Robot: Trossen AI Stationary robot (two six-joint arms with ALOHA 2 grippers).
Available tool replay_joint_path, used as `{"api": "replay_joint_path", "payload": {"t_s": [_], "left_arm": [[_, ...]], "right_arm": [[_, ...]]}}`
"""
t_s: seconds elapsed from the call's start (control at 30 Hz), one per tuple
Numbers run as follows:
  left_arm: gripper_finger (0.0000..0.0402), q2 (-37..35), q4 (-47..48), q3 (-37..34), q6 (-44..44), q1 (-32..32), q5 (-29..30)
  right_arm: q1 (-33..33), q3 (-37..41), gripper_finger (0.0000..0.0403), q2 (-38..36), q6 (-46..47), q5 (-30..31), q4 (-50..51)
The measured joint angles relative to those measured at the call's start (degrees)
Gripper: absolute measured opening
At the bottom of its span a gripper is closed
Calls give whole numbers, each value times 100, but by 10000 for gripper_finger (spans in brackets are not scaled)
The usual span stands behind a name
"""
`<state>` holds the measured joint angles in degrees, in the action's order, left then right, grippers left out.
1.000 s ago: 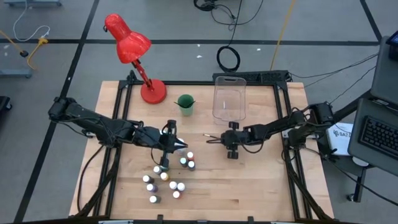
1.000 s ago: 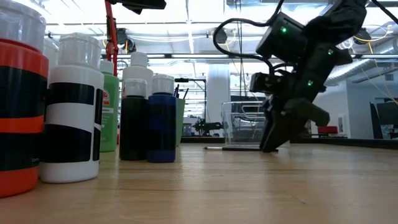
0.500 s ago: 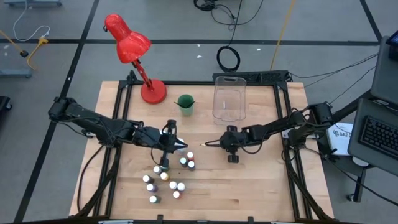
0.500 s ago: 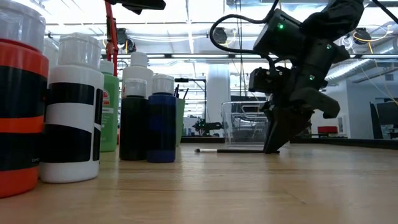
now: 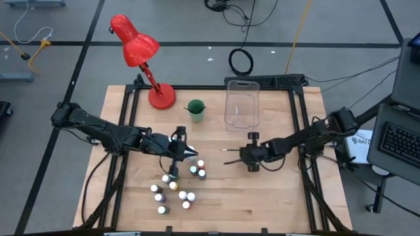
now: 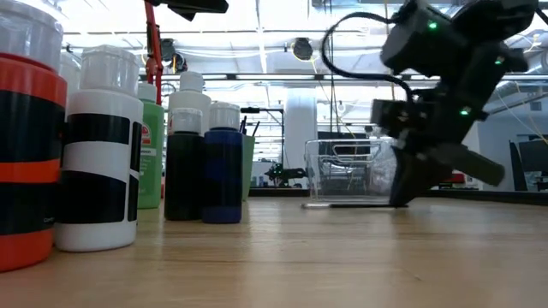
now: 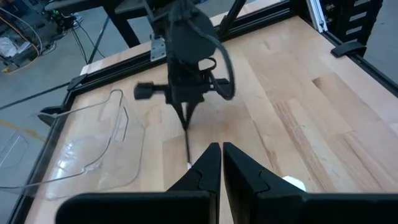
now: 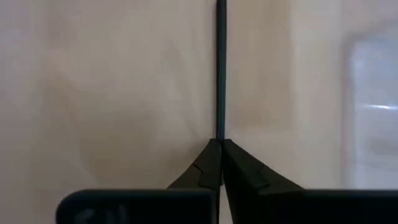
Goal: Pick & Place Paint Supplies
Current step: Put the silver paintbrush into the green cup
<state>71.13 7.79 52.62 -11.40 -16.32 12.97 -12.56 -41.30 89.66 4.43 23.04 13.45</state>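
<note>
- Near the table's middle, we see the right gripper [image 5: 240,157] low over the wood, fingers clamped on a thin dark-handled brush [image 8: 220,68].
- We see the brush [image 5: 231,160] lying level, pointing from those fingertips toward the bottle cluster [image 5: 176,189].
- We find the left gripper [image 5: 193,155] closed, holding nothing, just above the cluster.
- We note the clear bin [image 5: 241,105] beyond the right gripper.

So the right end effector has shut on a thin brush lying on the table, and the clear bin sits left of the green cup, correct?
Not quite. The high view shows the clear bin to the right of the green cup, not left. The rest holds: the right end effector is shut on the thin brush, which lies on the table.
</note>
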Motion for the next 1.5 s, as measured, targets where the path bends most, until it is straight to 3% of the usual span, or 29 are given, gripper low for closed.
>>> {"api": "replay_joint_path", "payload": {"t_s": [0.17,0.27,0.47,0.63,0.87,1.03,1.13,1.33,1.5], "left_arm": [[21,0,-54,0,266,0,-11],[21,103,-300,1,534,0,-129],[21,567,-1025,9,1047,18,-444],[29,921,-1211,-2,1341,158,-840],[122,1032,-1366,-2,2234,587,-1169],[205,1058,-1386,-2,2593,893,-2374],[242,1169,-1391,5,2820,977,-2643],[289,1281,-1239,-7,2997,1093,-2874],[297,1440,-1258,0,2990,1087,-2888]], "right_arm": [[-332,-19,1,-500,-265,515,-174],[-610,-15,1,-628,-898,863,-202],[-1327,-317,1,-648,-2494,2797,-269],[-1855,-413,1,-650,-4090,3880,-1208],[-2158,-413,1,-596,-6598,4144,-2546],[-2172,-412,0,-429,-7994,4259,-3348],[-2157,-414,0,-280,-8821,4336,-3888],[-2157,-414,0,42,-9744,4323,-4704],[-2111,-415,0,269,-10264,4315,-5132]]}}
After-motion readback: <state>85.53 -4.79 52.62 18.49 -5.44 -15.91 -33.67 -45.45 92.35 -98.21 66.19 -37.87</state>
